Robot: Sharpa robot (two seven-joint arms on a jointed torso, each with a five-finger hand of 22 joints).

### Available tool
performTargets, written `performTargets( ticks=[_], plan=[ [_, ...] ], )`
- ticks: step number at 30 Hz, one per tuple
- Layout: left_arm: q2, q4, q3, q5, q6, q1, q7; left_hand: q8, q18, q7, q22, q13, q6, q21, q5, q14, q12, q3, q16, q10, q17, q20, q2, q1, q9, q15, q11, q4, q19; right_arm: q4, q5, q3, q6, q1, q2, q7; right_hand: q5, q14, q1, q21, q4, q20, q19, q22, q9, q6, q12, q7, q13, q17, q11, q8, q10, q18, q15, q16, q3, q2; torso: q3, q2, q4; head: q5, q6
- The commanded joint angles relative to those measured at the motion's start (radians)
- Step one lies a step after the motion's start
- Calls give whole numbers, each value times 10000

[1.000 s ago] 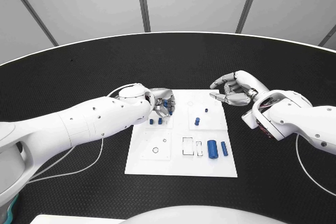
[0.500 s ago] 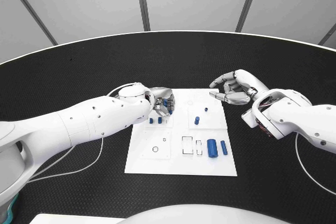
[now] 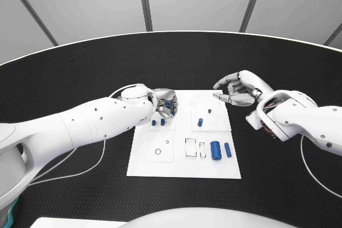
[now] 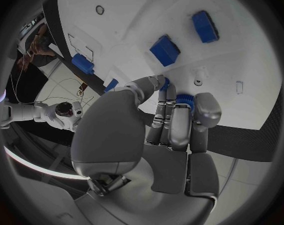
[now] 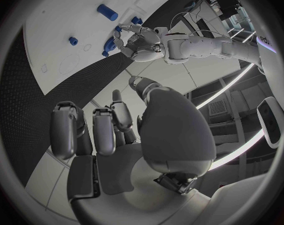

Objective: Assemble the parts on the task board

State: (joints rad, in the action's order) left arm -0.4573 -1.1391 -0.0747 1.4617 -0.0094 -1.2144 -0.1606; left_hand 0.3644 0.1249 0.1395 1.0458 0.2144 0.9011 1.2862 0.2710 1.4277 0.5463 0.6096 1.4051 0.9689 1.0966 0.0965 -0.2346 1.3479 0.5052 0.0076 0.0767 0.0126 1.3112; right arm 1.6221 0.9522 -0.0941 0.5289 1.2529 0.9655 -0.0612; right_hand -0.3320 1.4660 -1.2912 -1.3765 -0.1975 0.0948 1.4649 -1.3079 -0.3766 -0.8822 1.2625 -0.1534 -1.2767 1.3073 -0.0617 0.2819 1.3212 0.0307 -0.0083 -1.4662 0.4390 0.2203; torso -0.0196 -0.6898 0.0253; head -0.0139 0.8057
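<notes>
The white task board (image 3: 184,163) lies mid-table. My left hand (image 3: 162,103) hovers over its far left part and pinches a small blue part (image 4: 184,99) between its fingertips. Just below that hand two short blue parts (image 3: 158,122) stand side by side; in the left wrist view they are blue blocks (image 4: 164,50). A small blue peg (image 3: 200,122) and a smaller one (image 3: 210,111) stand mid-board. A thick blue cylinder (image 3: 215,150) and a thinner one (image 3: 228,149) lie at the right. My right hand (image 3: 238,89) hangs at the board's far right corner, fingers curled in with nothing in them (image 5: 114,127).
Empty outlined slots (image 3: 191,147) and a round hole (image 3: 157,152) mark the board's near half. Black table (image 3: 78,188) surrounds the board on all sides. A thin white cable (image 3: 85,171) trails under my left arm.
</notes>
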Motion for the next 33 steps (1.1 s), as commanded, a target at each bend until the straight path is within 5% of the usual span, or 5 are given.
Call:
performTargets(
  ticks=[1, 7, 19, 33],
  plan=[
    [5, 0, 0, 0, -30, 0, -5, 40, -158, -12, 49, 6, 89, 62, -73, 50, -35, -128, -53, 103, -71, 8, -14, -157, -28, -58, -14, 48, 93, 3, 0, 0, 1, 0, 5, 0, -56, 592, -63, 14, -13, -70, 266, -1224, -12, 11, 13, 24, -9, 886, -15, 32, 31, 171, -57, 41, 61, 44, -4, 0, 6, 11, 2],
    [15, -4, 0, 0, -70, 1, -20, 37, -163, -26, 72, -5, 111, 77, -77, 49, -51, -162, -70, 138, -137, -6, -9, -183, -40, -69, -27, 60, 110, 14, 0, 0, 2, 0, 13, 1, -62, 591, -72, 19, -8, -72, 266, -1221, -14, 6, 17, 26, -10, 879, -12, 37, 40, 172, -60, 48, 67, 42, -4, 0, 4, 17, -2],
    [23, -11, 0, 1, -300, 13, -22, 61, -225, -76, 373, -69, 501, 271, -56, 142, -196, 172, -36, 607, -232, -74, 467, 250, -91, -183, -139, -238, 283, 34, 0, 0, 17, 0, 30, -10, -79, 590, -77, 21, -6, -74, 267, -1220, -16, 1, 23, 29, -13, 874, -9, 43, 52, 172, -63, 53, 73, 37, -1, 3, -2, 25, -8],
    [-7, -81, 0, 1, -645, 45, 22, -6, -257, -58, 549, -77, 736, 395, -39, 211, -354, 378, 21, 936, -215, -98, 469, 373, -130, -206, -153, -540, 373, 49, 0, 0, 28, 0, 38, -20, -98, 590, -79, 24, -6, -76, 268, -1218, -18, -3, 20, 30, -9, 869, -7, 47, 56, 173, -65, 57, 79, 32, 1, 22, -5, 22, -50]
  ],
)
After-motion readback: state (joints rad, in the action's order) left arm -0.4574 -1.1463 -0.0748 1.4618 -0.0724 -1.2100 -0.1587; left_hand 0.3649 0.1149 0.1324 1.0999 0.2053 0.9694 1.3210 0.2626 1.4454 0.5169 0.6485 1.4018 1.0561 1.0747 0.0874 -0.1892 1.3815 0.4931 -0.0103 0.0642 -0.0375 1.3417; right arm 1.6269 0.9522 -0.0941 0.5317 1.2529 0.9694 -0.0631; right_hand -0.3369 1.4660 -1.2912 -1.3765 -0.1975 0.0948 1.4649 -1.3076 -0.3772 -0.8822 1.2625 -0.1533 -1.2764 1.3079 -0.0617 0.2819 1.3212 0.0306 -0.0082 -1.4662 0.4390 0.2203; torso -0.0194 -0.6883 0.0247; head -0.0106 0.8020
